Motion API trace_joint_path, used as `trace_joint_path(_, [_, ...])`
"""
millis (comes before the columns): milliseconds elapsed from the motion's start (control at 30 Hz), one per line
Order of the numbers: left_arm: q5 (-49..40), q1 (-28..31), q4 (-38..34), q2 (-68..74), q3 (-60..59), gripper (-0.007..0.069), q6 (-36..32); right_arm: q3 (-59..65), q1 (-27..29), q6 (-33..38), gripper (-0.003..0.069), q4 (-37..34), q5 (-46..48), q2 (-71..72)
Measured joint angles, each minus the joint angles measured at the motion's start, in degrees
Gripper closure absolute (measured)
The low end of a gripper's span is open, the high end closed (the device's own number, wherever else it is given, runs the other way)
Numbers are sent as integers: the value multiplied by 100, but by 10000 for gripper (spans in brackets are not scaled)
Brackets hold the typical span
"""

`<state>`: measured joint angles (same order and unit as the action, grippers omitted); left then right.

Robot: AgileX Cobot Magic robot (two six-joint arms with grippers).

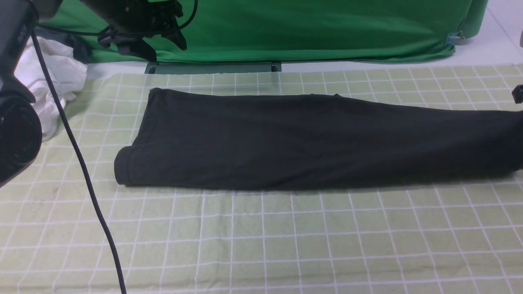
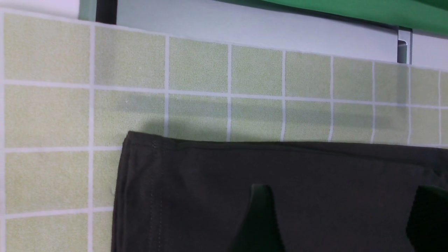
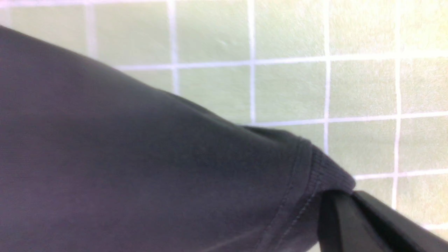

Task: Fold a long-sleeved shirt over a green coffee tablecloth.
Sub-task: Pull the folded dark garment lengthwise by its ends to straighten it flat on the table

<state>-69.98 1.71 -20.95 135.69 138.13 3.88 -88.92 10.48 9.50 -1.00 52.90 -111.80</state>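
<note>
A crumpled white garment point(image 1: 57, 77) lies at the far left of the green coffee tablecloth point(image 1: 286, 237). Behind the cloth's far edge hangs a plain deep-green fabric point(image 1: 310, 28), pinned at its right corner by a small clip point(image 1: 451, 39). In the front view, a black cable point(image 1: 83, 167) slants down across the left side, and a bulky black arm joint point(image 1: 16, 130) blocks the left edge.

The long-sleeved shirt point(image 1: 286, 143) lies across the middle of the tablecloth as a long, flat band. It runs from a rounded end on the left out past the right edge of the front view. It is a matte charcoal knit with stitched hems, and no print shows on the upper face. The tablecloth is pale yellow-green, slightly fuzzy, and ruled in thin white squares.

The left gripper point(image 2: 344, 218) hovers over the shirt's far left corner, its two dark fingertips point(image 2: 260, 217) spread wide and holding nothing. The right gripper point(image 3: 341, 213) has its jaws pinched together on a ribbed edge of the shirt. This may be a cuff or the neckband, as the close view is too blurred to tell.

There is one shirt, one tablecloth, one white garment, one cable and one clip, and two grippers.
</note>
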Motion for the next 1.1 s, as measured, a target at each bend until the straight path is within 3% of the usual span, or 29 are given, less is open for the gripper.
trace_joint_path(67, [0, 0, 13, 0, 0, 97, -37, -2, 0, 0, 649, 100, -106, -166])
trace_joint_path(167, [0, 0, 13, 0, 0, 97, -106, -2, 0, 0, 559, 276, -440, -491])
trace_joint_path(333, [0, 0, 13, 0, 0, 97, -117, -250, 43, -40, 281, 354, -99, -555])
trace_joint_path(433, [0, 0, 13, 0, 0, 97, -127, -817, 53, -299, 178, 331, 573, -530])
trace_joint_path(667, [0, 0, 23, 1, 0, 97, -129, -1492, 74, -279, 134, -669, 1595, -456])
trace_joint_path(833, [0, 0, 100, 1, 0, 97, -134, -1352, 61, -228, 88, -696, 1658, -978])
trace_joint_path(1100, [0, 0, 106, 1, 0, 97, -152, -1317, 48, -208, 79, -882, 1674, -1703])
